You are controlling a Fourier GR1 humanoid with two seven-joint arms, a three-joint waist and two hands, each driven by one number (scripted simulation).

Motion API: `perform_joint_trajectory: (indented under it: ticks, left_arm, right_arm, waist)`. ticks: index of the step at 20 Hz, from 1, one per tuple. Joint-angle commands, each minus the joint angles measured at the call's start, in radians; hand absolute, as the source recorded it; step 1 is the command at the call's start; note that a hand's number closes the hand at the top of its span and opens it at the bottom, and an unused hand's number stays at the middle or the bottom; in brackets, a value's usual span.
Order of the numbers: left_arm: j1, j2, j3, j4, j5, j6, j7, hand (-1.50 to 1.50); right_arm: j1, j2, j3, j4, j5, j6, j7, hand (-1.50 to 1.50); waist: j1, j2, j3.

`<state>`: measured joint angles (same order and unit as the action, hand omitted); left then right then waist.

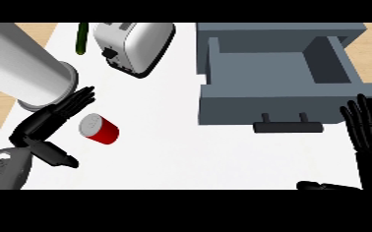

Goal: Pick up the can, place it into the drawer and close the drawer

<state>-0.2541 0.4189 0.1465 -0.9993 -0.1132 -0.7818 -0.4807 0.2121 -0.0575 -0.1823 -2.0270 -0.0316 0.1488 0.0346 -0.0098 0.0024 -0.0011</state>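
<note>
Left hand is held open at nine o'clock, fingers straight and spread, thumb apart, with the red can standing upright just beside it, not grasped. Right hand is seen released at three o'clock, fingers up. Toward one o'clock the grey drawer is pulled open; a toaster is seen at eleven.
</note>
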Motion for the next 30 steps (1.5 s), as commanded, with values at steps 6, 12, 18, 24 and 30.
perform_joint_trajectory:
  ticks: [6, 12, 18, 24, 30]
  left_arm:
    - [-0.069, 0.044, -0.084, 0.244, -0.089, -0.039, -0.266, -1.50]
    - [-0.079, 0.063, -0.117, 0.357, -0.107, 0.004, -0.376, -1.50]
    - [-0.176, 0.041, -0.141, 0.473, -0.107, 0.027, -0.345, -1.50]
    - [-0.176, 0.022, -0.177, 0.525, -0.130, 0.080, -0.434, -1.50]
    - [-0.258, -0.018, -0.190, 0.597, -0.129, 0.100, -0.400, -1.50]
  right_arm:
    - [0.018, -0.016, -0.008, -0.032, -0.009, 0.030, -0.006, -1.50]
    - [0.014, -0.015, -0.029, -0.054, -0.043, 0.026, 0.032, -1.50]
    - [0.027, -0.006, -0.042, -0.012, -0.048, 0.040, -0.033, -1.50]
    - [0.017, -0.002, -0.018, -0.077, -0.027, 0.017, 0.052, -1.50]
    - [0.016, 0.026, -0.007, -0.026, -0.009, 0.015, -0.016, -1.50]
  waist:
    - [-0.010, 0.002, -0.001]
    - [-0.008, 0.002, -0.001]
    - [-0.014, 0.003, -0.001]
    - [-0.011, 0.002, -0.001]
    - [-0.009, 0.004, -0.001]
